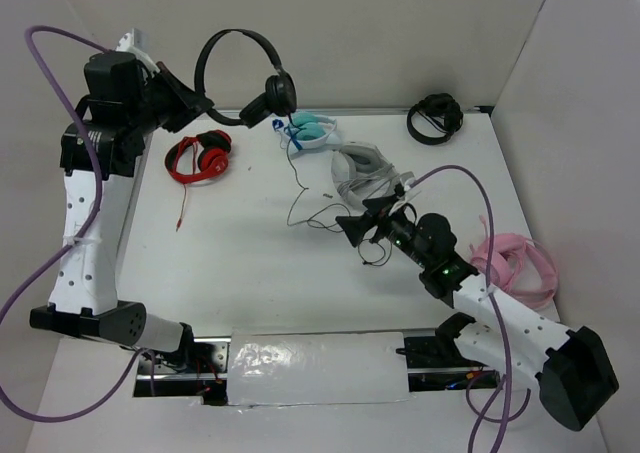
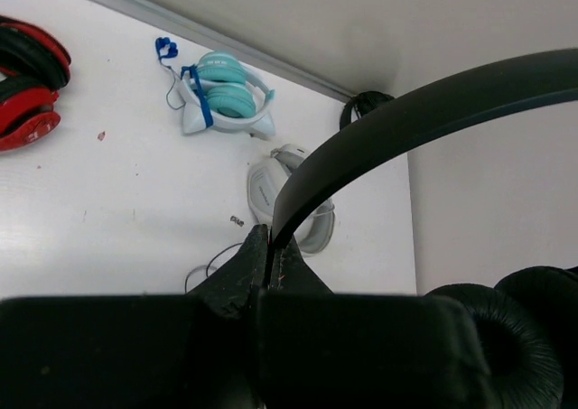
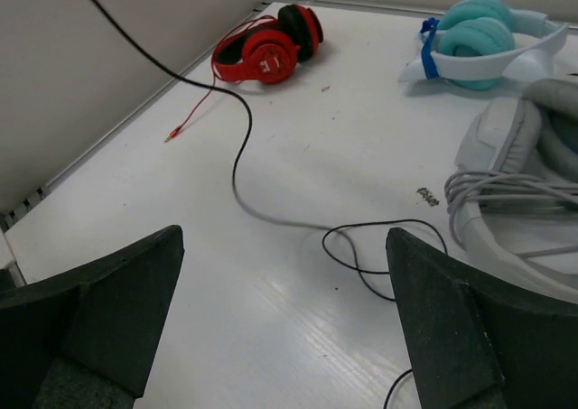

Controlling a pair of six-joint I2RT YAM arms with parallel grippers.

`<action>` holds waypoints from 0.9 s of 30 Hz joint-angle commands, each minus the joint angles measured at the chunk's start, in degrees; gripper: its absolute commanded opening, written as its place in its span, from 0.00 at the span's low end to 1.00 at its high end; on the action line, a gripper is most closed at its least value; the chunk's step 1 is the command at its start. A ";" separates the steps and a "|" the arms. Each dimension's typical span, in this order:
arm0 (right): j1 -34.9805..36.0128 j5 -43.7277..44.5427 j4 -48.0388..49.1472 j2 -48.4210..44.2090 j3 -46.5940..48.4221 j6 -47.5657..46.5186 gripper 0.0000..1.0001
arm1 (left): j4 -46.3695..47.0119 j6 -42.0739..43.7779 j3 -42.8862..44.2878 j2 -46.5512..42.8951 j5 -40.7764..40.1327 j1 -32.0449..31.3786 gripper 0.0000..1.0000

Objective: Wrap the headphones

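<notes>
Top external view: on the left, I had the left gripper [image 1: 205, 103] clenched on the headband of the headphones [image 1: 279, 94], raised in the air up-left of the teal headset [image 1: 312, 130]. Their cable [image 1: 298, 178] dropped past the teal headset onto the table [image 1: 240, 243]. Below-right of that headset, my right gripper [image 1: 352, 223] stood spread wide, gripping nothing.

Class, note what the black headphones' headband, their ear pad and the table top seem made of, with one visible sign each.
Headband: likely matte black plastic, smooth, dull sheen. Ear pad: probably soft leatherette, finely wrinkled. Table top: glossy white laminate or painted board, showing reflections.
</notes>
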 commanded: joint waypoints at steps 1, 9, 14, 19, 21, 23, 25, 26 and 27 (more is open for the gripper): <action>3.93 5.69 13.17 0.44 -3.53 -0.57 1.00 | -1.05 -5.50 1.12 -1.86 1.85 1.73 0.00; 14.73 16.40 25.12 17.11 -2.14 -1.88 1.00 | -1.13 -8.14 1.72 -3.18 3.61 3.67 0.00; 16.59 15.64 29.80 29.09 3.56 -3.20 1.00 | -1.84 -8.85 3.48 -3.45 5.54 4.02 0.00; 17.21 10.61 35.32 41.83 9.37 -0.57 1.00 | -1.75 -9.20 4.10 -4.94 7.56 4.55 0.00; 17.38 11.93 40.08 46.05 11.99 -0.30 1.00 | -1.75 -9.29 4.01 -5.47 8.62 4.55 0.00; 17.30 14.03 38.26 49.40 15.60 0.13 1.00 | -1.58 -9.38 3.58 -5.99 9.76 4.72 0.00; 16.25 15.19 37.45 52.11 20.43 1.45 1.00 | -0.09 -8.68 1.83 -7.57 12.39 4.81 0.00; 15.89 15.53 38.76 52.91 21.58 1.28 1.00 | 0.35 -8.33 1.29 -8.10 13.18 4.81 0.00; 15.28 16.15 38.51 53.62 24.29 1.28 0.99 | 0.88 -8.06 0.77 -8.98 14.67 4.81 0.00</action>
